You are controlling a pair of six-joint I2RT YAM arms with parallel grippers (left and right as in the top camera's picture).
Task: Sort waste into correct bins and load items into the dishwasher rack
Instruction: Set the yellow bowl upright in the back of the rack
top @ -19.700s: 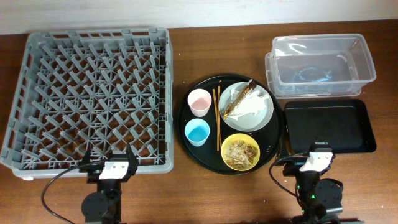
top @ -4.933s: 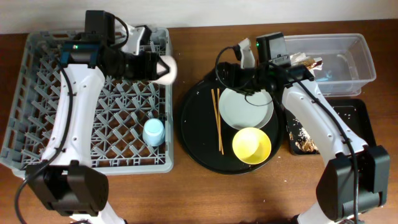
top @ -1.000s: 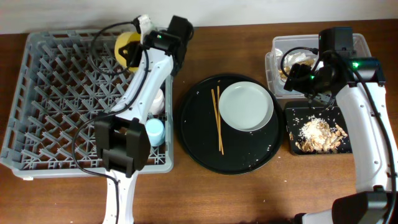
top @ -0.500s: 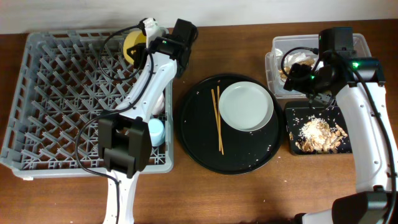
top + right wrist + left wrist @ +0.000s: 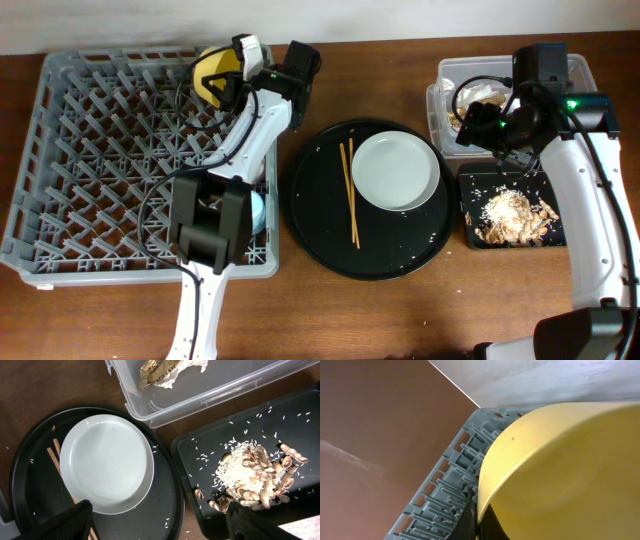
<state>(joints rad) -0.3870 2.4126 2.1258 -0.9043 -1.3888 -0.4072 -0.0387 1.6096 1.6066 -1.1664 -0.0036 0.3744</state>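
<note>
My left gripper [image 5: 232,72] is shut on the rim of the small yellow bowl [image 5: 212,72], holding it tilted over the back edge of the grey dishwasher rack [image 5: 100,150]. In the left wrist view the bowl [image 5: 560,470] fills the frame above the rack [image 5: 445,495]. My right gripper [image 5: 487,140] hangs open and empty between the clear tub [image 5: 585,95] and the black tray [image 5: 578,195]. The napkin [image 5: 187,366] and wrapper [image 5: 155,372] lie in the tub [image 5: 220,390]. Food scraps [image 5: 255,477] lie in the tray. The plate [image 5: 397,170] and chopsticks [image 5: 350,190] rest on the round tray.
The large round black tray [image 5: 320,235] sits mid-table, with loose rice grains on it. A blue cup [image 5: 257,212] stands in the rack's right side, partly behind my left arm. Bare wooden table runs along the front.
My left gripper has carried the yellow bowl from the round tray to the rack's back edge. The right arm has moved and risen a little.
</note>
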